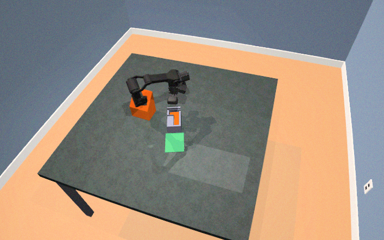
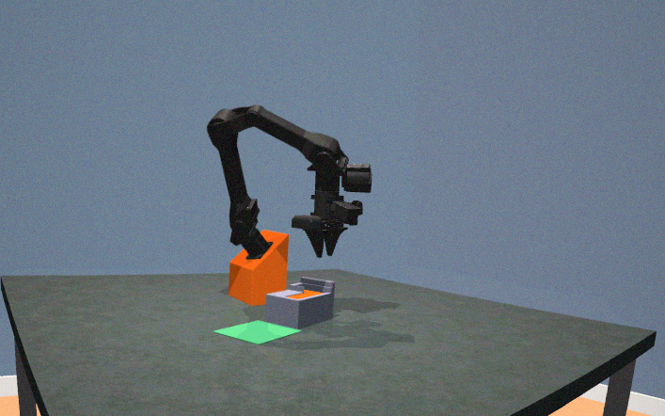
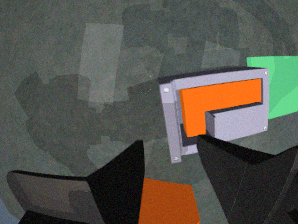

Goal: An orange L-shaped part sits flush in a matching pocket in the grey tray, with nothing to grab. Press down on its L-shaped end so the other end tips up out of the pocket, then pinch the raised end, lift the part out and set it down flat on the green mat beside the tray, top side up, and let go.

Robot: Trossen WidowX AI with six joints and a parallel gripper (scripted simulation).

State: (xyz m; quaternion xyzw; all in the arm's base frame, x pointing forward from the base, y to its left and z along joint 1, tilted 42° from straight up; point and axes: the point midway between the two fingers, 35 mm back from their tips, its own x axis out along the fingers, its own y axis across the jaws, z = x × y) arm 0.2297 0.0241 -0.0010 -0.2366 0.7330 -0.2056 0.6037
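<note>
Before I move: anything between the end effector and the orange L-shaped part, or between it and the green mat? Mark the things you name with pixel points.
Nothing visible between the end effector (image 1: 173, 94) (image 2: 324, 255) (image 3: 171, 140) and the orange L-shaped part (image 1: 176, 117) (image 2: 304, 295) (image 3: 220, 96); the raised end wall (image 1: 174, 107) (image 2: 319, 283) (image 3: 170, 125) borders its L end. Toward the green mat (image 1: 174, 142) (image 2: 257, 331) (image 3: 285, 90), only the grey tray's rim (image 1: 174, 126) (image 2: 282, 296) (image 3: 265, 100).

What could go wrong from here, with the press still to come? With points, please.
The gripper (image 2: 324, 255) (image 3: 170, 144) hangs above the tray (image 2: 316, 312) (image 3: 240, 123), its fingers apart, so a press might land partly on the rim.

The orange part (image 1: 176, 118) (image 2: 305, 294) (image 3: 195, 102) lies low beside the tray's raised end wall (image 1: 174, 107) (image 2: 317, 283) (image 3: 171, 125); a finger could catch that wall coming down.
</note>
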